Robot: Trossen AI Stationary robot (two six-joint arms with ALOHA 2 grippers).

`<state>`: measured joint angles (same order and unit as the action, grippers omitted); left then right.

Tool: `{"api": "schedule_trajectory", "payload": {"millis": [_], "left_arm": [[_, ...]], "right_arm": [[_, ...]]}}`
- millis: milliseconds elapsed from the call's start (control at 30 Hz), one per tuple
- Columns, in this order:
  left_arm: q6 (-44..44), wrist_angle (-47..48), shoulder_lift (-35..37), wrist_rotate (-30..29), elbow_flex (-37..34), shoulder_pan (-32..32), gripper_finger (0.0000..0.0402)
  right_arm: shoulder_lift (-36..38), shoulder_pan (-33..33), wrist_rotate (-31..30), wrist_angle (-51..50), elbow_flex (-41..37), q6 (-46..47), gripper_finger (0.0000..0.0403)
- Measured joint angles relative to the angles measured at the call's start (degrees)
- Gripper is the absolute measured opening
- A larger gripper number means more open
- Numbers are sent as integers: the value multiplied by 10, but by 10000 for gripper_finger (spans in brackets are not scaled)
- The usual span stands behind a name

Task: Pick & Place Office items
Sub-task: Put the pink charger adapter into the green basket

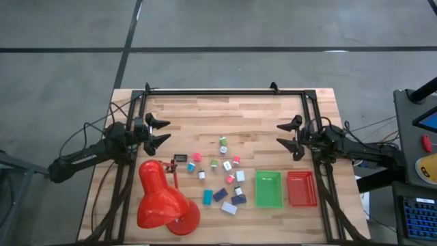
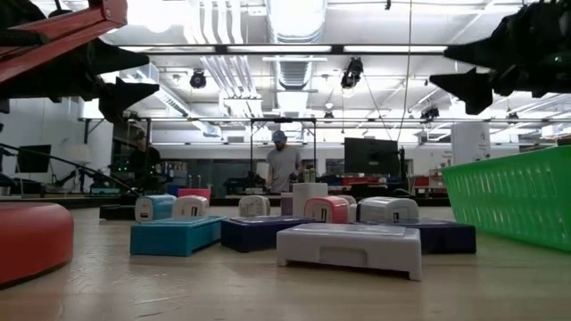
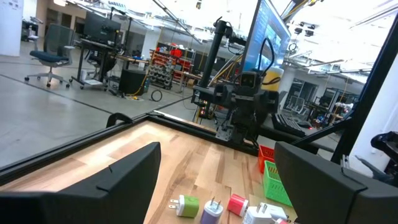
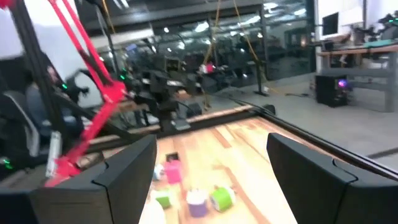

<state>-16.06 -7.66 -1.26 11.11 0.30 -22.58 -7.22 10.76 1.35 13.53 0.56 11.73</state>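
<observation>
The office items (image 1: 220,179) are several tiny cubes and flat blocks in pink, green, white, teal, dark blue and black, lying scattered flat on the middle of the wooden table. The low view shows a teal block (image 2: 174,236), a dark blue block (image 2: 259,232) and a white block (image 2: 350,248) in front. My left gripper (image 1: 168,130) hovers open above the table's left side, left of the items and touching nothing. My right gripper (image 1: 279,134) hovers open on the right side, pointing toward them. Both grippers also show high up in the low view, the left gripper (image 2: 134,76) and the right gripper (image 2: 455,67).
A big red desk lamp (image 1: 160,201) stands at the near left, its base (image 2: 31,241) close to the items. A green tray (image 1: 268,188) and a red tray (image 1: 302,188) sit near right. A black frame rail (image 1: 225,92) runs along the far edge. People stand in the room behind.
</observation>
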Motion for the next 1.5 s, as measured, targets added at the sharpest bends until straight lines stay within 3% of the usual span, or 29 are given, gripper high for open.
{"api": "schedule_trajectory", "payload": {"millis": [500,633,1000,1300,1500], "left_arm": [[0,0,0,0,0,0,320],[0,0,0,0,0,0,320],[0,0,0,0,0,0,320],[0,0,0,0,0,0,320],[0,0,0,0,0,0,320]], "right_arm": [[-88,0,0,24,0,4,304],[-105,0,0,36,0,41,304],[-174,0,0,39,0,16,304],[-250,-1,1,97,0,51,304],[-327,-2,2,188,0,53,304]]}}
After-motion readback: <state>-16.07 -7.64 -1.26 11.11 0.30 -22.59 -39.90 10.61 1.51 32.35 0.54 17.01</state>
